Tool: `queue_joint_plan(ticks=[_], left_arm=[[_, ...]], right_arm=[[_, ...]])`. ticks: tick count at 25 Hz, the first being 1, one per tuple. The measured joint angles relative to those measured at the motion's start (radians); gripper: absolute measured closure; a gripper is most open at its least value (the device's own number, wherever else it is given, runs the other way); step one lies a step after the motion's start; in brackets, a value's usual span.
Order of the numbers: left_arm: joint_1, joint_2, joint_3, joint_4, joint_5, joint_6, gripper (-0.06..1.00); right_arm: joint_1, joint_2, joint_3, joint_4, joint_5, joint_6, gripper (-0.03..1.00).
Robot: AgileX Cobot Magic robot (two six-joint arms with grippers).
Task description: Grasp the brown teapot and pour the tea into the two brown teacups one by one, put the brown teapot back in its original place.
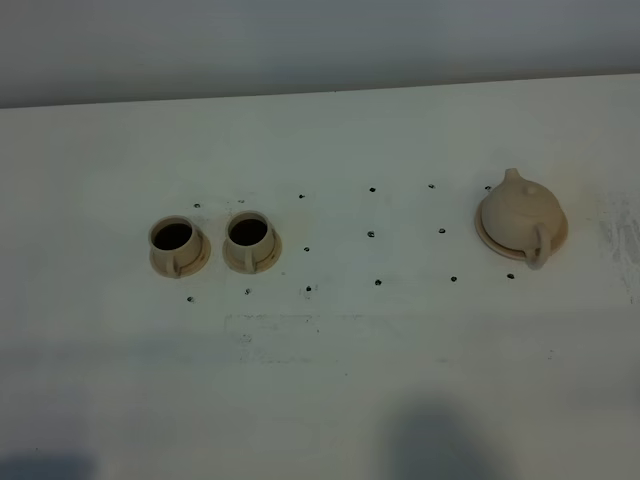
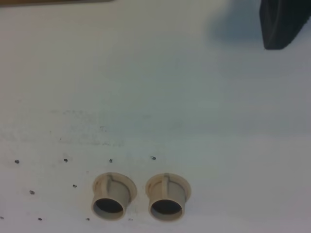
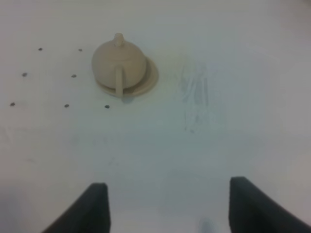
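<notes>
The brown teapot (image 1: 518,215) (image 3: 119,62) stands upright on its round tan coaster, the original place (image 1: 486,240) (image 3: 151,79), at the right of the table, its loop handle turned toward the front. The two brown teacups (image 1: 178,245) (image 1: 250,241) stand side by side at the left, dark inside, and also show in the left wrist view (image 2: 112,196) (image 2: 167,196). My right gripper (image 3: 167,208) is open, well short of the teapot, with nothing between its fingers. Only one dark finger (image 2: 282,22) of my left gripper shows, far from the cups.
The white table (image 1: 330,380) carries rows of small dark dots (image 1: 371,234) between the cups and the teapot. Its back edge (image 1: 320,92) meets a grey wall. Faint scuff marks (image 3: 194,97) lie beside the teapot. Neither arm shows in the high view.
</notes>
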Motion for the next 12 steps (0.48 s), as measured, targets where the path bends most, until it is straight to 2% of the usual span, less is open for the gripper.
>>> queue_joint_plan(ticks=[12], left_arm=[[0.000,0.000,0.000,0.000,0.000,0.000,0.61]], right_arm=[[0.000,0.000,0.000,0.000,0.000,0.000,0.45]])
